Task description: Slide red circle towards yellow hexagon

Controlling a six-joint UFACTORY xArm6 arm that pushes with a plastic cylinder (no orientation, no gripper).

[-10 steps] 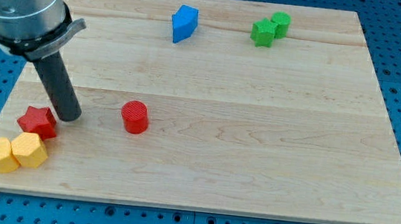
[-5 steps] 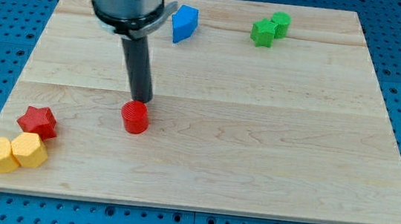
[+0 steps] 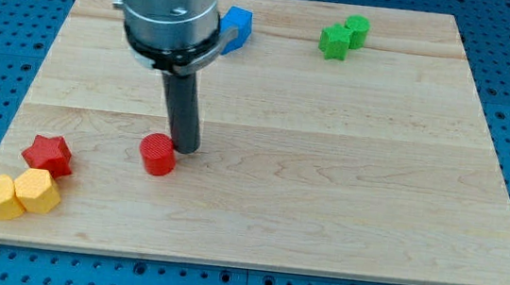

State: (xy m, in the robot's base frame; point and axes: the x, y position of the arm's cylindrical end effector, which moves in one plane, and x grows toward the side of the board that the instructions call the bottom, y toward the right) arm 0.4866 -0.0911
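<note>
The red circle (image 3: 157,154) lies on the wooden board (image 3: 326,188), left of centre. My tip (image 3: 185,147) touches its upper right side. The yellow hexagon (image 3: 37,191) sits near the board's bottom left corner, well to the lower left of the red circle. The rod rises from the tip to the grey arm body at the view's top.
A red star (image 3: 48,154) lies just above the yellow hexagon, between it and the red circle. A yellow heart-like block (image 3: 0,198) touches the hexagon's left side. A blue block (image 3: 237,29) sits partly behind the arm. Two green blocks (image 3: 343,36) sit at the top right.
My tip swung from beside the red star up and right to the red circle, then pushed the circle a little to the lower left.
</note>
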